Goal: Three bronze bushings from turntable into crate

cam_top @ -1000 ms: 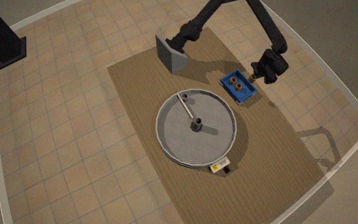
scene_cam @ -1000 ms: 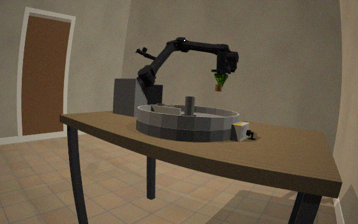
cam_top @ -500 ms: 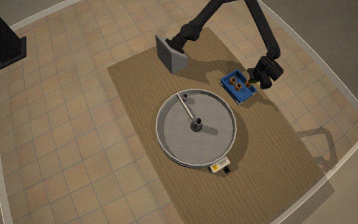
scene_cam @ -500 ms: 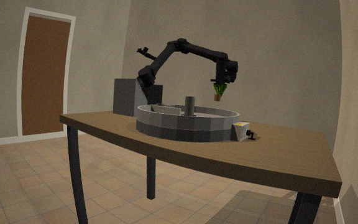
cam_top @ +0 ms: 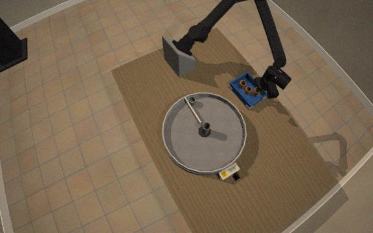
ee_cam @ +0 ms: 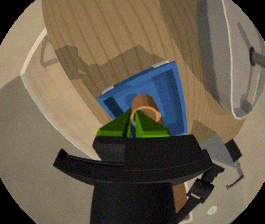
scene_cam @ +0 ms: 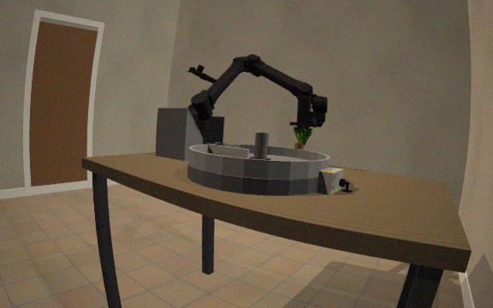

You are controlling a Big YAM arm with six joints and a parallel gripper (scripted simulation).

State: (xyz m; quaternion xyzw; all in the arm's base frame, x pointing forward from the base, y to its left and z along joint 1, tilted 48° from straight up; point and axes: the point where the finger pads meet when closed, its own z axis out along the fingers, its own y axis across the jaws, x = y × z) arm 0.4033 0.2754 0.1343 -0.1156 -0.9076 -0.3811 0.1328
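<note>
Tiled floor (cam_top: 76, 129) (scene_cam: 50, 239) lay beyond the table. The gripper (cam_top: 261, 91) (scene_cam: 301, 129) (ee_cam: 133, 111) was clamped on the wall of a bronze bushing (cam_top: 256, 92) (scene_cam: 299, 145) (ee_cam: 146, 107), over the crate (cam_top: 251, 105) (ee_cam: 183, 107) beneath the jaws; early opening could perhaps tip it.

I'm looking at a brown wooden table (cam_top: 271, 181) (scene_cam: 358, 205) (ee_cam: 98, 30), with the round grey turntable (cam_top: 166, 141) (scene_cam: 229, 168) (ee_cam: 226, 75) sitting near its middle, the blue crate (cam_top: 242, 96) (ee_cam: 182, 100) just beside that, and a small white box (cam_top: 230, 171) (scene_cam: 332, 180) right up against the turntable's rim
</note>
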